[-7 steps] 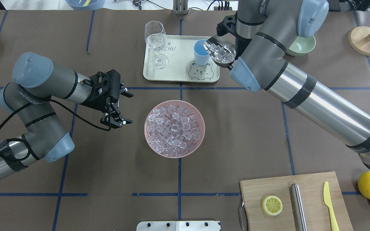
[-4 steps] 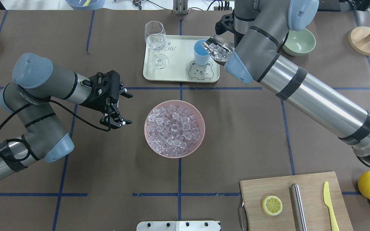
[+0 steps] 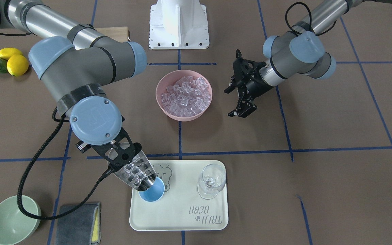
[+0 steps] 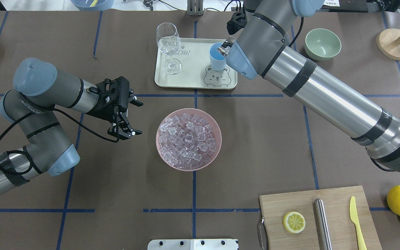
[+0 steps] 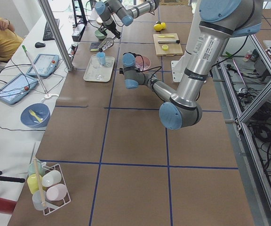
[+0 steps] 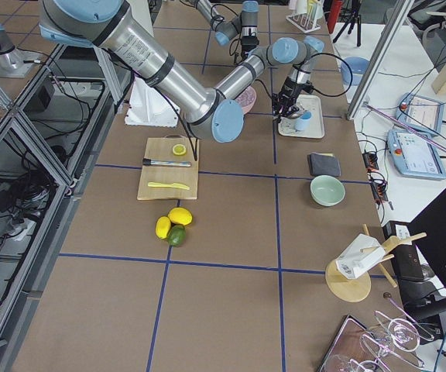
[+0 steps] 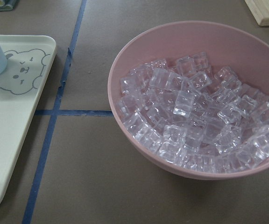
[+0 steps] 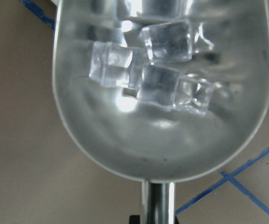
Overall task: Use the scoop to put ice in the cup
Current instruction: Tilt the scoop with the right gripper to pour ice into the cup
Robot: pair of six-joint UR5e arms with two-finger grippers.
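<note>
The steel scoop [image 3: 136,174] tilts mouth-down, its tip over the rim of the light-blue cup [image 3: 152,195] on the tray. My right gripper [image 3: 116,154] is shut on the scoop's handle. Several ice cubes [image 8: 165,84] lie bunched toward the front of the scoop [image 8: 162,144]. From overhead my right arm hides most of it, with only the scoop's tip [image 4: 225,50] showing at the cup [image 4: 216,59]. More ice [image 4: 188,139] fills the pink bowl [image 4: 217,152]. My left gripper [image 4: 139,117] hangs open left of that bowl, holding nothing.
The cream tray [image 4: 193,67] also holds a wine glass [image 4: 168,45]. A green bowl [image 4: 322,43] sits right of the tray and a grey cloth [image 3: 77,223] lies near it. A cutting board [image 4: 339,201] with a lemon half, steel cylinder and yellow knife lies front right, lemons [image 4: 399,200] beside it.
My right arm has swung left and rolled the scoop toward the cup, so the wrist now covers most of the scoop from overhead. The left arm has stayed still.
</note>
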